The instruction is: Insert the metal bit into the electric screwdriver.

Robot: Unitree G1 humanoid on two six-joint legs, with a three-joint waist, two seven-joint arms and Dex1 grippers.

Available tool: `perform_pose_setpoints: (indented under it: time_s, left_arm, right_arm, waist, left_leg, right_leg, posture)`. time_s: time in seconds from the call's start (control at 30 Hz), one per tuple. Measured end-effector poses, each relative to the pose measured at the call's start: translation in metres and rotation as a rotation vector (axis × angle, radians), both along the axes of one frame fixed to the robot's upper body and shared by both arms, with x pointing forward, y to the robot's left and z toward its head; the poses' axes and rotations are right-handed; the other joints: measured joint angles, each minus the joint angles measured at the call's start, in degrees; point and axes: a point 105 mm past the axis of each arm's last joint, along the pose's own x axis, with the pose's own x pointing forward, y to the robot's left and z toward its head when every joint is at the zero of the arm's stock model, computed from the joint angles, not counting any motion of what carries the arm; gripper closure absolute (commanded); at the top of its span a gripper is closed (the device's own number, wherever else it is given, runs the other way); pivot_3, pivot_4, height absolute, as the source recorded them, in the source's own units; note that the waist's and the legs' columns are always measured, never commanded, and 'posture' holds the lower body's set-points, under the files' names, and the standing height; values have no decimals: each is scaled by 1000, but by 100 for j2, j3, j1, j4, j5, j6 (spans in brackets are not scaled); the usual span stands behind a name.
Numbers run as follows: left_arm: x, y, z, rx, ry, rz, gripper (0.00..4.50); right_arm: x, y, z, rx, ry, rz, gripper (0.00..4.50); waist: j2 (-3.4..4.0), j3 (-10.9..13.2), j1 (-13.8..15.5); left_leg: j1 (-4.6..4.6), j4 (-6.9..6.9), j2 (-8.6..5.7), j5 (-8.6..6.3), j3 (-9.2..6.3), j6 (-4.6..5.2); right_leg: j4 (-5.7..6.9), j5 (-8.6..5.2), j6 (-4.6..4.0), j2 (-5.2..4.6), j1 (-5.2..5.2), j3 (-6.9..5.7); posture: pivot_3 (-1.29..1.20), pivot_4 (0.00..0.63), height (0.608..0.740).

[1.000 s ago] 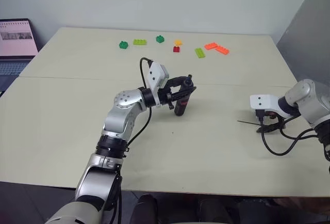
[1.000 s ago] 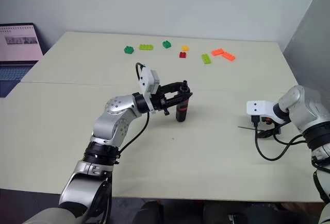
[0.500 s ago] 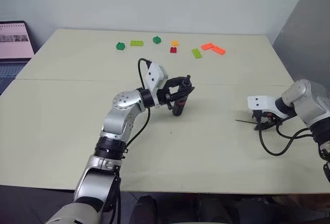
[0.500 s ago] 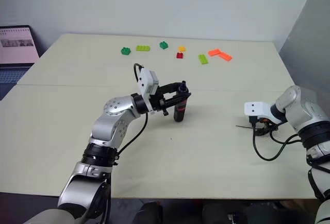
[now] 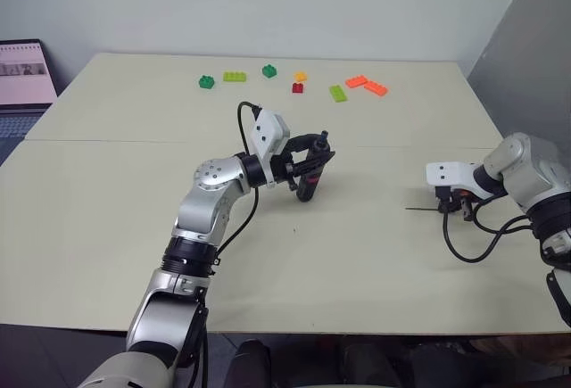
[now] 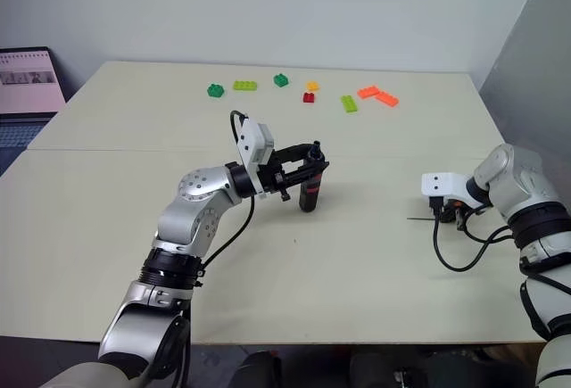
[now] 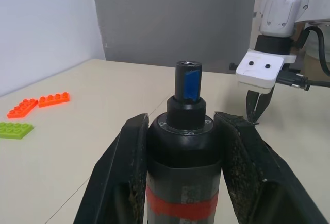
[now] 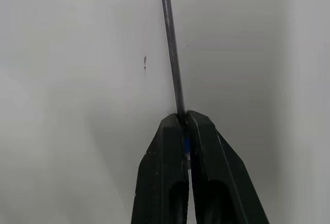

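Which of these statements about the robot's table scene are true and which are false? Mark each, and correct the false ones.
1. The left gripper clamps the electric screwdriver. True.
2. The right gripper is wide open. False: its fingers are shut on the metal bit.
3. The metal bit is already seated in the screwdriver. False: it lies far off to the right, at the right gripper.
4. Toy bricks lie on the far part of the table. True.
5. The screwdriver carries a red band. True.

Left hand grips the electric screwdriver upright above the table.
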Motion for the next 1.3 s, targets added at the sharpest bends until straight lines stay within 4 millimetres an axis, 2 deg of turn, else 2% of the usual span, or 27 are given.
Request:
perform_pose_setpoints:
  time_s: [0.1,0.17,0.37,0.47,0.53,0.63,0.77,1.17,1.3]
  left_arm:
    - [0,1,1,1,5,1,2861]
    - [1,1,3,-6,13,14,2861]
    - [7,-1,9,-28,50,74,2862]
    - [11,0,14,-57,73,123,2862]
    - [11,1,21,-90,59,158,2862]
    - [10,0,24,-118,49,177,2862]
    - [9,1,11,-143,59,222,2862]
    - [7,-4,3,-149,-45,277,2863]
    - [8,-5,3,-157,-46,292,2863]
  right_arm:
    - [0,1,2,33,-13,-12,4500]
    - [3,9,12,115,-58,-24,4500]
    - [6,45,81,472,-293,-56,4500]
    - [-6,65,107,699,-375,-92,4500]
    - [-15,83,122,919,-410,-148,4500]
    - [-21,93,131,1081,-434,-205,4500]
    - [-26,105,145,1293,-462,-293,4500]
    - [-22,129,161,1532,-530,-367,4500]
    - [-21,146,164,1612,-548,-353,4500]
  waist:
    - [1,3,0]
    - [16,15,2]
    - [26,22,9]
    - [26,22,37]
    - [26,22,57]
    - [26,22,92]
    - [26,22,123]
    - [28,21,133]
    - [28,21,128]
  left_leg:
    - [-1,-2,0,0,0,0]
    - [-4,-4,0,0,1,0]
    - [-65,-5,0,4,-11,-6]
    - [-87,-1,-1,10,-15,-17]
    - [-99,-5,-3,12,-17,-20]
    - [-101,-7,-5,13,-15,-23]
    - [-101,-13,-5,12,-15,-21]
    - [-96,-16,-6,15,-15,-4]
    - [-96,-18,-6,15,-15,-4]
  right_leg:
    - [0,0,0,0,-2,2]
    - [0,0,0,0,-7,3]
    - [9,0,0,2,-66,-7]
    - [7,0,-1,1,-78,-8]
    - [7,0,-1,1,-87,-9]
    - [6,1,-1,0,-91,-7]
    - [8,1,-1,0,-99,-7]
    - [13,0,-1,2,-99,-5]
    - [13,0,-1,3,-100,-5]
  posture:
    - [0,150,740]
    - [0,150,740]
    - [0,150,740]
    - [0,150,740]
    - [0,150,740]
    - [0,150,740]
    - [0,150,740]
    - [0,150,740]
    - [0,150,740]
